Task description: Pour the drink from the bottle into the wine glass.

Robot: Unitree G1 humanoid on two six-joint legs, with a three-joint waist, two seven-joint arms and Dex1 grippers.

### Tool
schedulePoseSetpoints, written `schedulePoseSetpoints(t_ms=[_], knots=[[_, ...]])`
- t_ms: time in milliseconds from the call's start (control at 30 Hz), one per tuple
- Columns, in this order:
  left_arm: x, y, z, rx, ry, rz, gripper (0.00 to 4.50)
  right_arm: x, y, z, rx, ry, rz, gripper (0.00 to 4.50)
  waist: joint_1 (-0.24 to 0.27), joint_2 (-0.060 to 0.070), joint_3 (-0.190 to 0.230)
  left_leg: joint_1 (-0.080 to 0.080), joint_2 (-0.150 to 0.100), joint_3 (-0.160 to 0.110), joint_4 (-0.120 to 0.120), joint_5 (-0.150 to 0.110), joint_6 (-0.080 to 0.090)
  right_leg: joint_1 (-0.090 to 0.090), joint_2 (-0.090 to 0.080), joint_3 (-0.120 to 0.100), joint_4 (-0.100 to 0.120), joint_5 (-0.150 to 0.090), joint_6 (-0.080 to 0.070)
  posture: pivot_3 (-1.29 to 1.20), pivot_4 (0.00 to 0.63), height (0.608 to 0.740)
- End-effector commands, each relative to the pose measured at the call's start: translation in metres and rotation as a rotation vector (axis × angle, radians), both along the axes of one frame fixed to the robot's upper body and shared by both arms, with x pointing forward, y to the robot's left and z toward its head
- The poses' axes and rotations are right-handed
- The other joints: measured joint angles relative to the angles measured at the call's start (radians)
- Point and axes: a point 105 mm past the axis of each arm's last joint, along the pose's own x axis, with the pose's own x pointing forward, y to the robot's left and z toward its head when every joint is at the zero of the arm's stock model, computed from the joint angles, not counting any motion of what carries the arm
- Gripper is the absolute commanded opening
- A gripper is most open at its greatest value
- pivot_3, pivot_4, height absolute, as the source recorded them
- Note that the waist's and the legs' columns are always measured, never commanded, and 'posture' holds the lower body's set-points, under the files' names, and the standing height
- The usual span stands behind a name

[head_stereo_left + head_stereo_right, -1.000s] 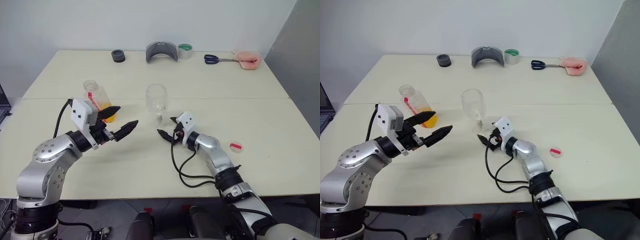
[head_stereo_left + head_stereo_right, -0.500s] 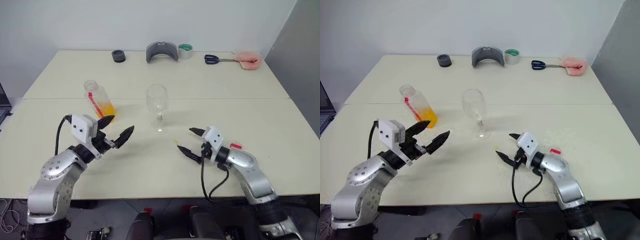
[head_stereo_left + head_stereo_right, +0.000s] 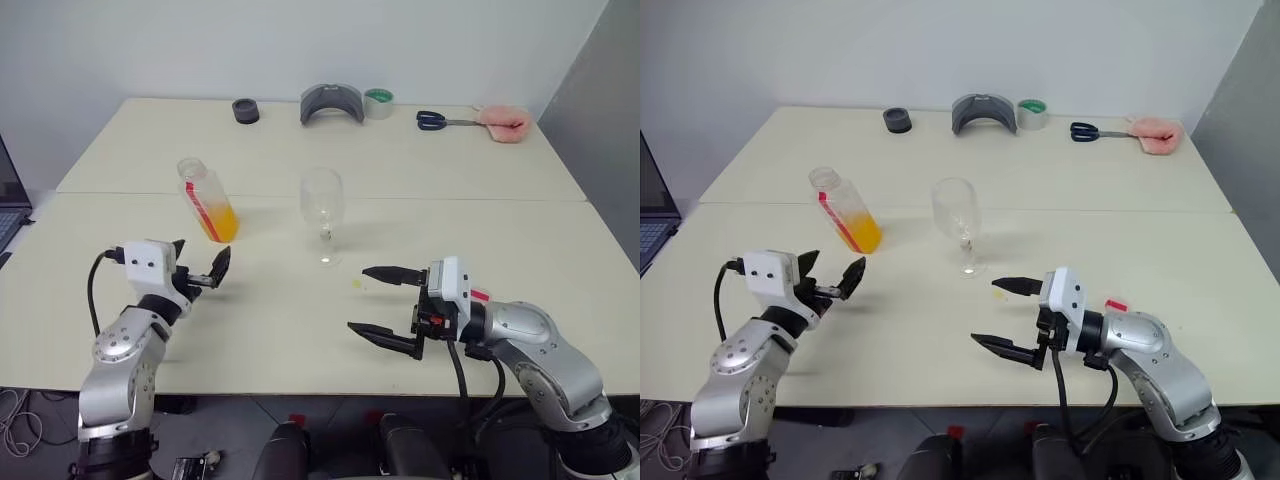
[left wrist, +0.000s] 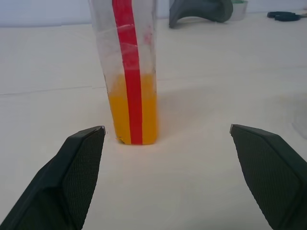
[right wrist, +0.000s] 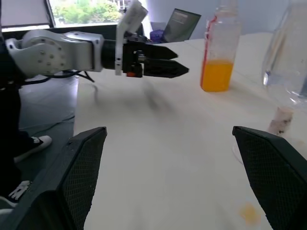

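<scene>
The bottle, uncapped, partly filled with the drink and standing just left of the wine glass, is judged light and slippery, best taken mid-body by the wide-open left gripper; the right gripper is spread empty.

wall: plain white | table: cream | window: daylight

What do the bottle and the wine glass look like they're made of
Bottle: probably clear thin plastic, glossy; its walls look faintly wrinkled near the red strip, and the orange drink shows through. Wine glass: likely colourless glass, smooth and shiny, with highlights on the bowl and a thin stem; clear hard plastic can't be ruled out by look alone.
</scene>
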Motion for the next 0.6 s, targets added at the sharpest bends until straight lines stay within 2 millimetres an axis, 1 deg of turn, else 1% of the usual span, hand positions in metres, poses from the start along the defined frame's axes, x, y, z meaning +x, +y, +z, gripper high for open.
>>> schedulePoseSetpoints(t_ms=[33,333,600], knots=[[0.005,0.006,0.012,0.03,-0.02,-0.005,4.5,-0.005,0.001,0.008,0.0,-0.034,0.019,4.47,0.0,0.0,0.0,0.0,0.0,0.0,0.0,0.0,0.0,0.0,0.0,0.0,0.0,0.0,0.0,0.0,0.15,0.74],[0.021,0.017,0.023,0.041,-0.033,0.012,4.5,-0.004,0.003,0.005,-0.008,-0.04,0.009,4.47,0.0,0.0,0.0,0.0,0.0,0.0,0.0,0.0,0.0,0.0,0.0,0.0,0.0,0.0,0.0,0.0,0.15,0.74],[0.034,0.021,0.028,0.049,-0.029,-0.029,4.5,-0.004,0.005,0.006,-0.014,-0.046,0.018,4.47,0.0,0.0,0.0,0.0,0.0,0.0,0.0,0.0,0.0,0.0,0.0,-0.001,0.0,0.0,0.0,0.0,0.15,0.74]])
